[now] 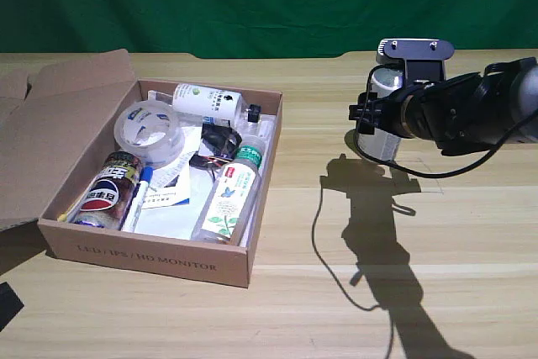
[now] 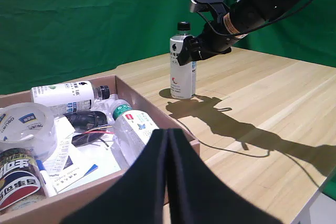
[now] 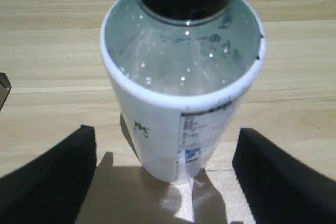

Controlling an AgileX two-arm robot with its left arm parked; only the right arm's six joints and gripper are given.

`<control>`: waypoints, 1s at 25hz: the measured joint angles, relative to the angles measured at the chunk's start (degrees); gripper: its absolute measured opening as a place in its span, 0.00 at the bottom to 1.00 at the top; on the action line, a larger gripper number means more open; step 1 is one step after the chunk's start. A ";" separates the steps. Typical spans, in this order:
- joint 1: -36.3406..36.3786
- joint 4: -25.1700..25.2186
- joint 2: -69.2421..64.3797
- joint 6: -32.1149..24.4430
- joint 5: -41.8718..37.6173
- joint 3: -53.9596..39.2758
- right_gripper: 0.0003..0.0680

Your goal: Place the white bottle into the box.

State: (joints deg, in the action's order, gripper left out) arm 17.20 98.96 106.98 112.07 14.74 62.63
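Three bottles show: one white bottle (image 1: 380, 119) standing on the bench (image 1: 403, 292), and two lying in the one box (image 1: 151, 260), a smaller white bottle (image 1: 206, 101) and a clear green-capped bottle (image 1: 229, 194). The box also holds one tape roll (image 1: 149, 130), one cola can (image 1: 105, 192) and one blue-capped marker (image 1: 139, 197).
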 joint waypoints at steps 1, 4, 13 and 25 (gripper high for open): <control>0.00 0.00 0.47 0.00 0.10 0.37 0.93; 0.00 -0.02 2.52 0.00 1.42 1.65 0.92; 0.11 -0.12 9.81 0.16 3.78 5.80 0.91; 0.26 -0.07 17.73 0.41 11.56 13.16 0.85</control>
State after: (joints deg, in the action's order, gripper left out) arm 17.46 98.89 124.72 112.48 26.31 75.78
